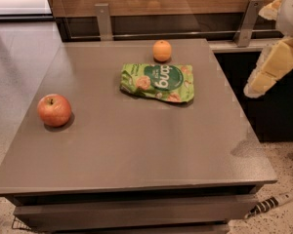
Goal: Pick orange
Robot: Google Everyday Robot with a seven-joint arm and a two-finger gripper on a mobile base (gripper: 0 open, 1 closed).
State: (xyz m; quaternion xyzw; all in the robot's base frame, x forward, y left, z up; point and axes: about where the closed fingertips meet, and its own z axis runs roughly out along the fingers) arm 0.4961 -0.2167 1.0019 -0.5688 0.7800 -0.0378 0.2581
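Observation:
The orange (162, 50) is small, round and evenly orange. It sits near the far edge of the grey table (136, 145), just behind a green snack bag (158, 83). My gripper (258, 86) is the cream-coloured part at the right edge of the camera view. It hangs beyond the table's right side, above the dark gap there and well right of the orange. It holds nothing that I can see.
A red-yellow apple (54, 109) with a stem sits near the table's left edge. A wooden panel with two metal brackets (103, 21) runs behind the table. A striped cable (271, 204) lies on the speckled floor at the lower right.

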